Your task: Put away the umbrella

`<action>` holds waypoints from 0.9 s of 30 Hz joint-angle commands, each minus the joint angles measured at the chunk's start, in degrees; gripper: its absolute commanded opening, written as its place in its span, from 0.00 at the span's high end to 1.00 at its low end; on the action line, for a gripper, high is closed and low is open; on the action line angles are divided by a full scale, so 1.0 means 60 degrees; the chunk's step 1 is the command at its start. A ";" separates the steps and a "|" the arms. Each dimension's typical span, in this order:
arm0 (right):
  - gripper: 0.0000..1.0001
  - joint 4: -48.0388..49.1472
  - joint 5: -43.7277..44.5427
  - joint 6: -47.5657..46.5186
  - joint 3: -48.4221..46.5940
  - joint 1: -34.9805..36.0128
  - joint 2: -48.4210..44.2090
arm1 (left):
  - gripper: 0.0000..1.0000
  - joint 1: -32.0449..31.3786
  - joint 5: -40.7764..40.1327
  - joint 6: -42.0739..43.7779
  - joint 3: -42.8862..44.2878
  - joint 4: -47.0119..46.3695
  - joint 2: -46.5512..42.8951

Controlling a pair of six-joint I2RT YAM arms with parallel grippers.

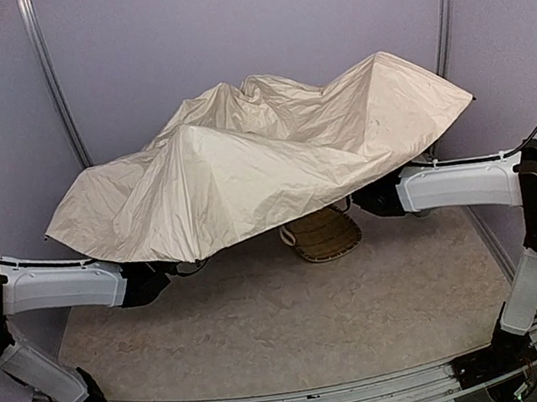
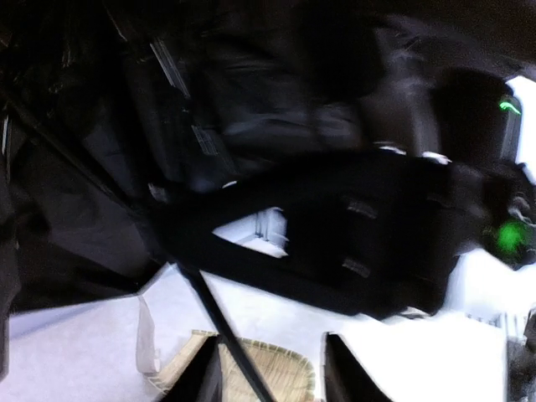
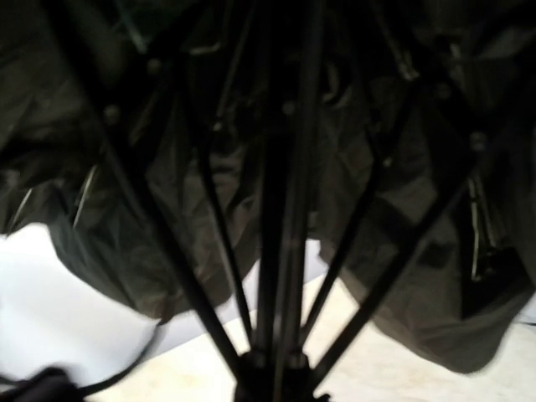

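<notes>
The umbrella [image 1: 243, 164] sags half-open over the counter's [image 1: 268, 332] middle, canopy draped across both arm tips, basket [image 1: 324, 233] under its 5 o'clock edge. Collapsing looks in hand. The left pincer [image 2: 272, 339] is spread, 1 black rib [image 2: 199, 306] between its fingers; the right pincer, buried among ribs, I cannot tell. Next, the ribs need folding inward. Free room lies at 6 o'clock; walls crowd 12.

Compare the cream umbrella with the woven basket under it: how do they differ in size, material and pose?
The umbrella is far larger, its canopy spread across most of the table; the basket is small and partly hidden beneath it. The umbrella is soft cream fabric, crumpled in folds; the basket is woven straw. The umbrella's near edge hangs above the table; the basket rests on it. Both are pale, warm-toned.
</notes>
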State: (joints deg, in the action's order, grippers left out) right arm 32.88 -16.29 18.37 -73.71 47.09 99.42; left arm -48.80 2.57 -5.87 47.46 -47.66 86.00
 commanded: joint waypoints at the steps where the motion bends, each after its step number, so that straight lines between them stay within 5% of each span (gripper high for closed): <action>1: 1.00 0.1410 0.0425 0.0331 0.0035 -0.0309 -0.0192 | 0.52 -0.0032 0.0938 0.0098 -0.0274 -0.0207 -0.0377; 10: 1.00 0.2617 0.0374 0.0737 0.0581 -0.0074 -0.0145 | 0.26 0.0462 0.1493 -0.0319 0.0010 0.0049 0.0396; 17: 1.00 0.2770 0.0416 0.0426 0.0820 0.0249 -0.0412 | 0.29 0.0639 0.1075 -0.0384 0.0356 0.0008 0.1017; 20: 1.00 0.2805 0.0383 0.0279 0.0847 0.0314 -0.0523 | 0.43 0.0651 0.1060 -0.0434 0.0378 0.0058 0.1209; 25: 1.00 0.2596 0.0437 0.0008 0.0995 0.0312 -0.0629 | 0.93 0.0682 0.1543 -0.0834 0.0130 -0.0340 0.1183; 27: 1.00 0.2262 0.0316 -0.0184 0.1087 0.0302 -0.0621 | 1.00 0.0739 0.1665 -0.0973 0.0018 -0.0631 0.1015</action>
State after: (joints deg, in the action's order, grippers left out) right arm 43.72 -13.89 19.62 -68.10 48.58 99.11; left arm -45.36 10.85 -10.17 48.16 -47.13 92.97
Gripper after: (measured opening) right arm 0.154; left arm 0.055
